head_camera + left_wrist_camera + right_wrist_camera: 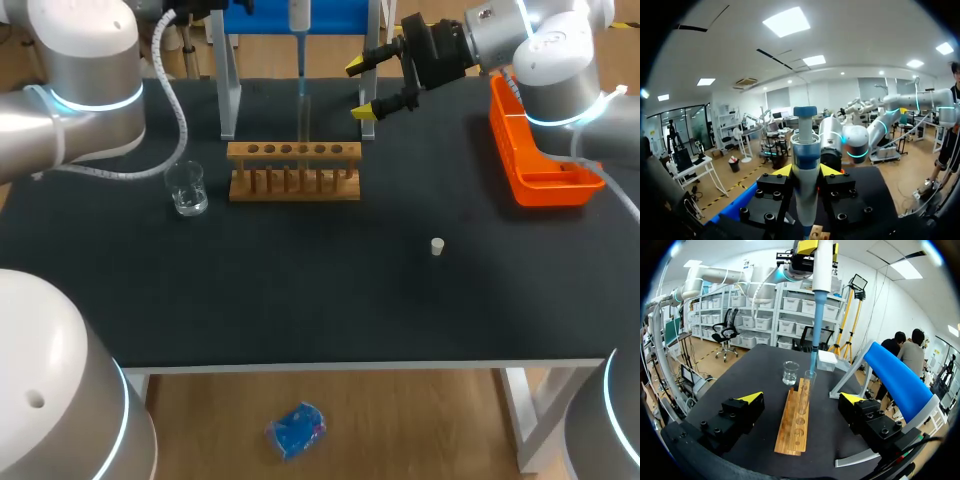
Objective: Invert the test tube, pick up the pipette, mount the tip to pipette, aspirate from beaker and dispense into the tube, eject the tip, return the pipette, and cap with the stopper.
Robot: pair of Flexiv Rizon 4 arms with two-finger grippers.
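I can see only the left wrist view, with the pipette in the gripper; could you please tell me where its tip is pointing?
Observer: The pipette carries a blue tip that hangs straight down to the mouth of the test tube, which stands in the wooden rack.
Operator: Thank you. Is the right gripper steadying that tube?
Observer: No, the right gripper is open and empty, off the rack's end.
Operator: And where is the stopper, please?
Observer: The stopper lies alone on the table, to the right of the rack.
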